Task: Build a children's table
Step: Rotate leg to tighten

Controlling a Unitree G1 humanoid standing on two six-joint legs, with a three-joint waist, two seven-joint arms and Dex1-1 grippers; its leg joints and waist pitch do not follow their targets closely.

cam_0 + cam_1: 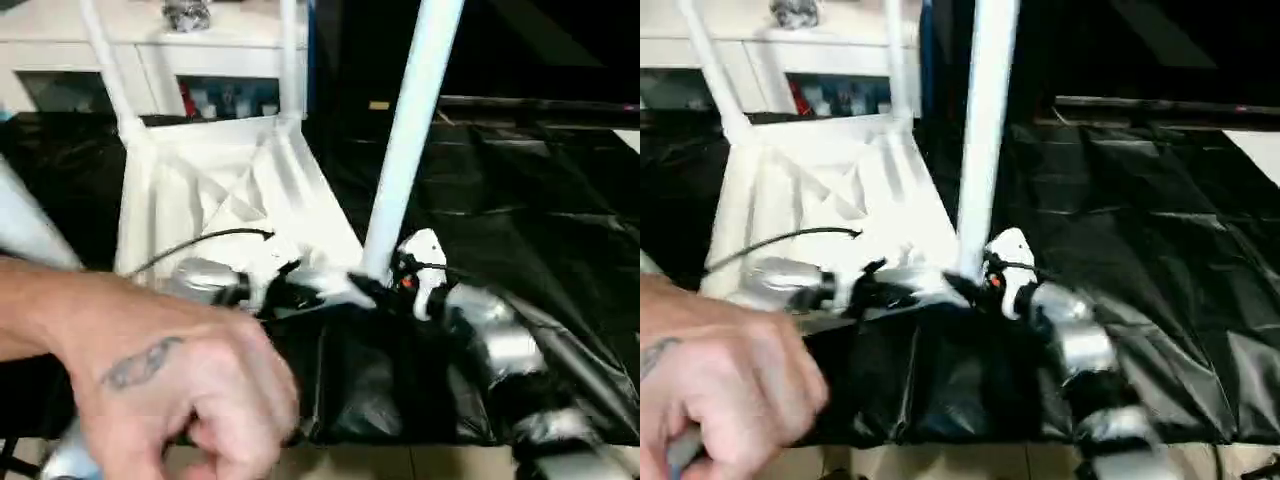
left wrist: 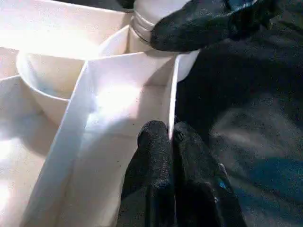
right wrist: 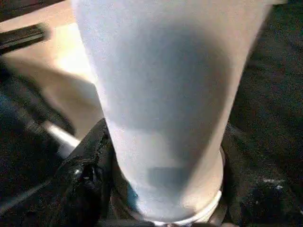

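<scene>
The white tabletop [image 1: 230, 190] lies upside down on the black sheet, ribbed underside up. Two legs [image 1: 105, 60] [image 1: 290, 50] rise from its far corners. A third leg [image 1: 410, 140] stands in the near right corner socket [image 2: 113, 45]. My right gripper [image 1: 383, 287] is closed around this leg's base, a black finger [image 3: 90, 170] pressing its side. My left gripper [image 2: 173, 142] is shut, its fingertips pinching the tabletop's edge wall just beside that socket.
A person's hand [image 1: 170, 390] reaches in at the lower left, close in front of my left forearm. A white cabinet [image 1: 200, 60] with glass doors stands behind the table. The black sheet [image 1: 520, 220] covers the work table to the right.
</scene>
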